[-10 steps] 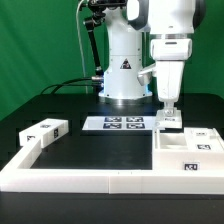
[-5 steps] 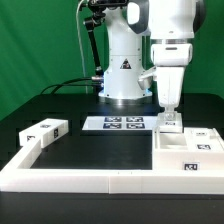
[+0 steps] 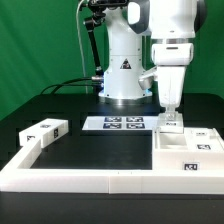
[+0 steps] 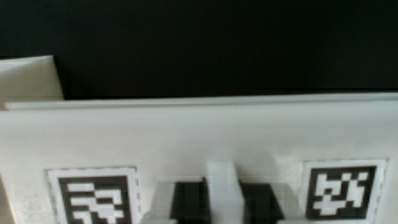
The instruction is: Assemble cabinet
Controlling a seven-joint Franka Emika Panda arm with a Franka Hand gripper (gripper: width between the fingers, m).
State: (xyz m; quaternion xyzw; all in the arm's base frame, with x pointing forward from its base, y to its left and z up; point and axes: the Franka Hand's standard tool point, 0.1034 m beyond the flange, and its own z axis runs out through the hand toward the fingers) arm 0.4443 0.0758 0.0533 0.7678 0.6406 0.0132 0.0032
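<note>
My gripper points straight down at the exterior view's right, over a small white cabinet panel that it holds at the back edge of the white cabinet box. In the wrist view the gripper has its two dark fingers tight against both sides of a thin white ridge of the panel. The panel carries a black-and-white tag on each side. Another white cabinet part with tags lies at the exterior view's left.
The marker board lies flat in front of the robot base. A long low white border rail runs along the front and up the left side. A green backdrop stands behind.
</note>
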